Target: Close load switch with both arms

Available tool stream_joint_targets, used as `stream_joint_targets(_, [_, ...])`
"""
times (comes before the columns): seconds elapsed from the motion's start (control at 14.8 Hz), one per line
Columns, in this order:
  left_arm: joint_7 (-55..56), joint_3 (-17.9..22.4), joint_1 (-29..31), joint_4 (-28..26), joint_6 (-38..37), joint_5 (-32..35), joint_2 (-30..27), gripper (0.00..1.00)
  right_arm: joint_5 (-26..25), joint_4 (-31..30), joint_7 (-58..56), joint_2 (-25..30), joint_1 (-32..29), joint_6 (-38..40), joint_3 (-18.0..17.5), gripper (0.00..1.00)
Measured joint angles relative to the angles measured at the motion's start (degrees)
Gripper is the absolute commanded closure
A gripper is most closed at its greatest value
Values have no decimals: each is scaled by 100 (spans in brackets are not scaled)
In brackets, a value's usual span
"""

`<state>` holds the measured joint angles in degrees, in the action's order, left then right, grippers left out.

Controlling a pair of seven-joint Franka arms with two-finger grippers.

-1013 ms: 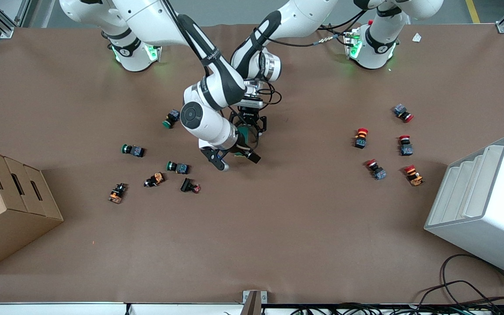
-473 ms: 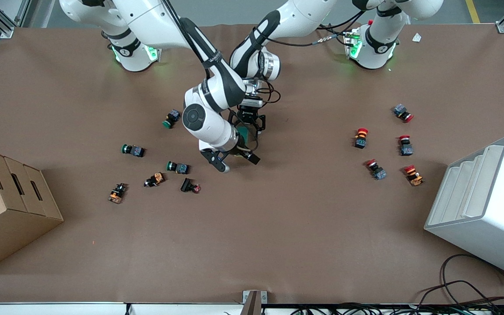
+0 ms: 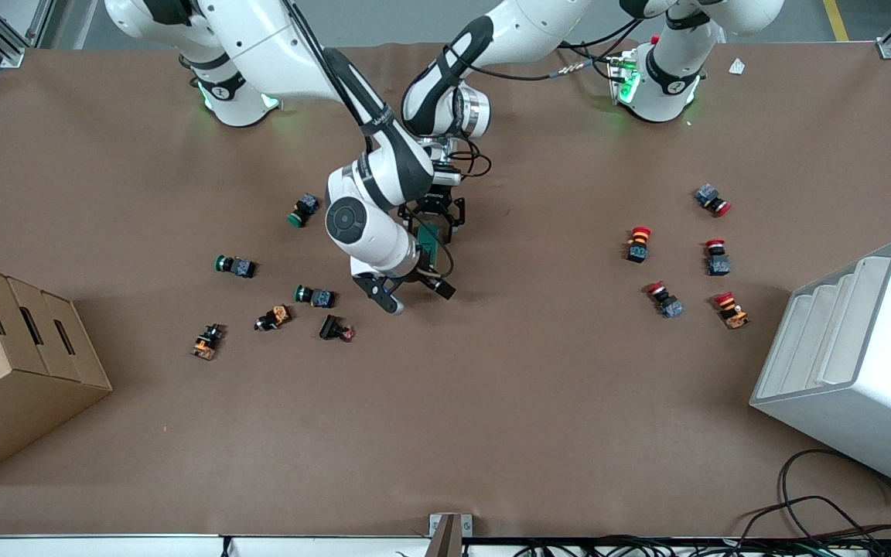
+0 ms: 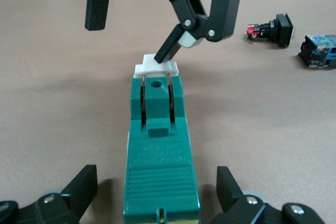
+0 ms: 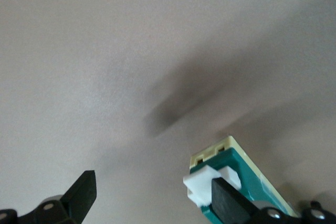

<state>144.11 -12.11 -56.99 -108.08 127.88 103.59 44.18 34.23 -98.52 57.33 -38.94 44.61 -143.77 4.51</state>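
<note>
Right pincer (image 3: 413,294), spread, touches load switch (image 4: 160,156) lever (image 4: 155,67).

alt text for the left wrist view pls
A green load switch lies on the brown table between the open left gripper fingers, not touching them. One finger of the open right gripper presses its white lever tab.

Both arms reach mid-table — left gripper (image 3: 431,224) spread wide, right gripper (image 3: 413,292) also parted.
</note>
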Motion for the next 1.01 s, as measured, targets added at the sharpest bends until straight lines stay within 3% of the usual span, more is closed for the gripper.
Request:
stream_joint_targets(0.2, [-3, -20, 1, 8, -1, 0, 1, 0, -318, 164, -77, -66, -220, 179, 58, 0])
stream_joint_targets(0.47, [-42, -117, -10, 29, -4, -91, 2, 0, -963, 548, -883, 39, -968, 1378, 147, 0])
stream_joint_targets(0.68, [-242, -151, -13, 57, -4, -284, 0, 0, -1767, 668, -1674, 461, -1590, 2348, 199, 0])
stream_joint_targets(1.01, [-1081, -246, -13, 217, -4, -1415, -161, 0, -2687, 683, -3853, 1379, -2760, 3658, 249, 0])
